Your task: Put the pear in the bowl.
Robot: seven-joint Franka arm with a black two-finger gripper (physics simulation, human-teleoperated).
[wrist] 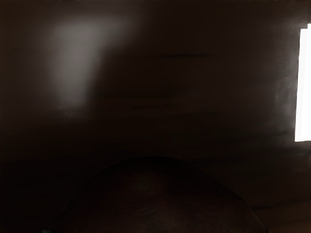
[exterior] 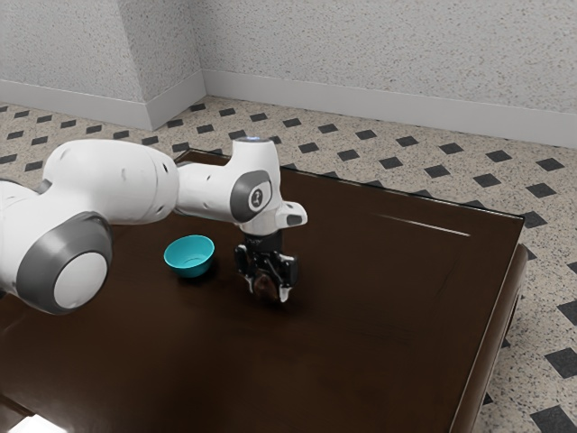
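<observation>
Low over the table, my gripper (exterior: 268, 290) is at the dark brown pear (exterior: 264, 287), whose rounded body shows at the gripper's lower end. Whether the gripper is open or shut on the pear cannot be told. In the wrist view the pear (wrist: 155, 199) is a large dark dome at the lower edge, close beneath my hand. The turquoise bowl (exterior: 189, 257) stands upright on the table, apart from my gripper and toward the exterior view's left. No pear is visible inside the bowl.
The dark, glossy table (exterior: 361, 325) extends around the bowl and gripper, with its far edge behind them. My forearm reaches in from the exterior view's left, partly above the table. A bright patch (wrist: 303, 87) shows beside the dark surface in the wrist view.
</observation>
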